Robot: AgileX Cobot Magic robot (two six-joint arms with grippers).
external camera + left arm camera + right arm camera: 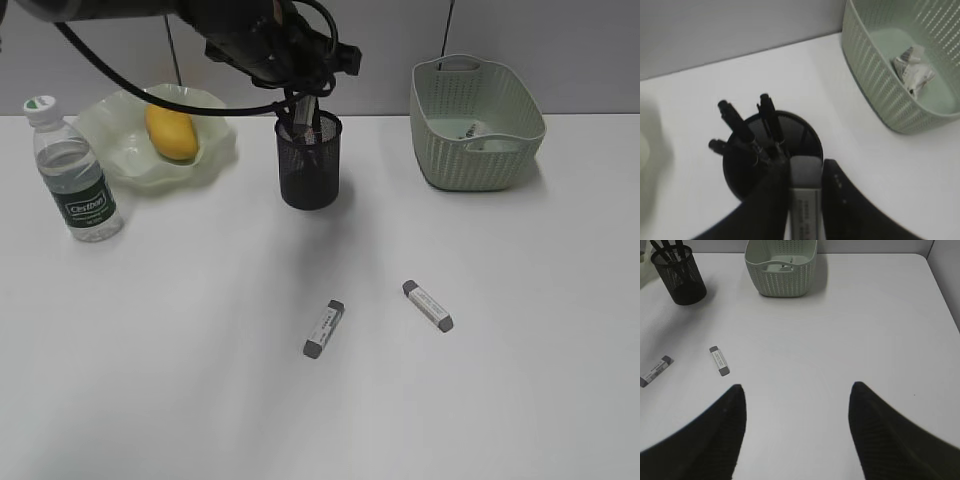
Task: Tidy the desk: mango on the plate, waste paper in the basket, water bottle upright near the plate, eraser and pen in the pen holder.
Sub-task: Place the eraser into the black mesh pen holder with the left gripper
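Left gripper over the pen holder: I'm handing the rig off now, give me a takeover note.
Left gripper: shut on an eraser, held above the pen holder, which already has pens in it.
Right gripper: open, empty, over bare desk.
Done: mango on plate; waste paper in basket; water bottle upright beside the plate.
Left: drop the held eraser in; two more erasers lie on the desk.
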